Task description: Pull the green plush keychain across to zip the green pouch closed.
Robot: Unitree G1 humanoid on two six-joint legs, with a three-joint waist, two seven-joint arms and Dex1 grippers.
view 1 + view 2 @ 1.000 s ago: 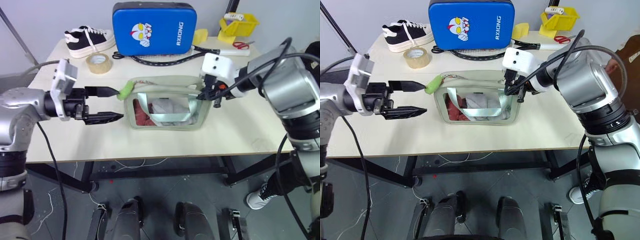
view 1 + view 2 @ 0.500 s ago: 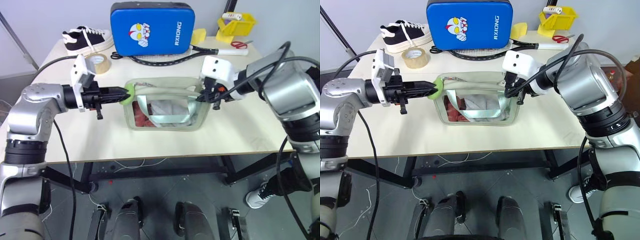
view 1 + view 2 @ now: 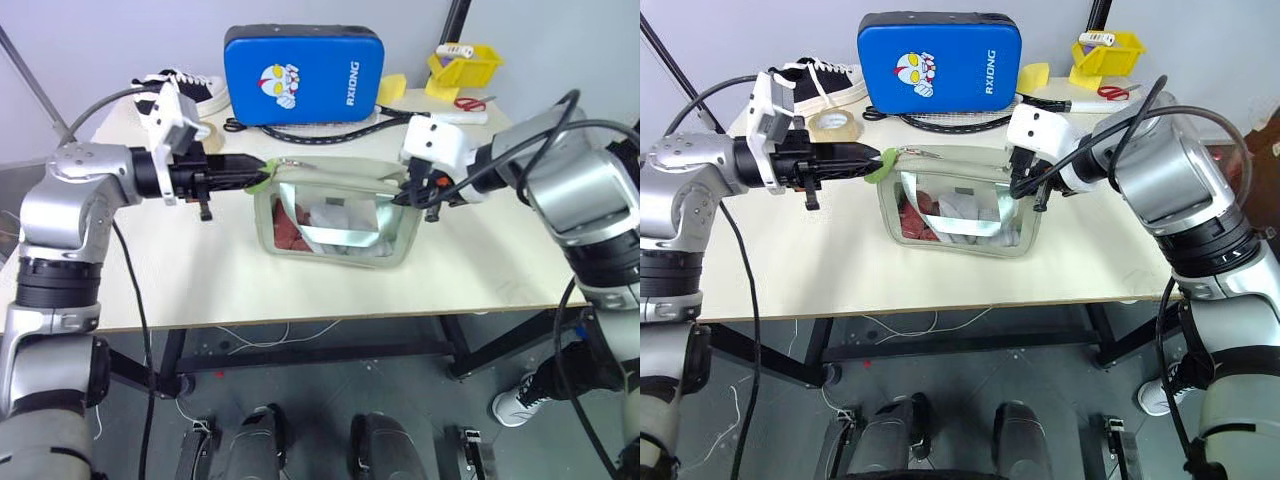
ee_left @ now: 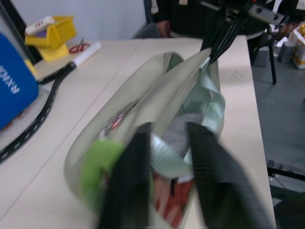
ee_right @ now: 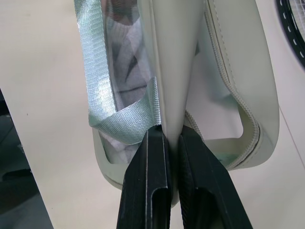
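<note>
Robot at a table, both grippers on a green pouch [image 3: 335, 220] — zip not yet drawn.

The soft, light green plush keychain [image 3: 878, 168] sits at the pouch's nine-o'clock end, at the left gripper [image 3: 872, 158] tips; whether they pinch it, I cannot tell. The right gripper [image 5: 170, 138], clenched, grasps the three-o'clock edge. The floppy fabric likely needs that anchoring.

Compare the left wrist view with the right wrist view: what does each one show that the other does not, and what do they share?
Left wrist view: the green plush keychain at the pouch's near end beside the left gripper, plus the blue case, the yellow bin and the scissors.

Right wrist view: the right gripper shut on the pouch's edge, and the zipper lying open.

Both: the green pouch, its mint strap and the table.
</note>
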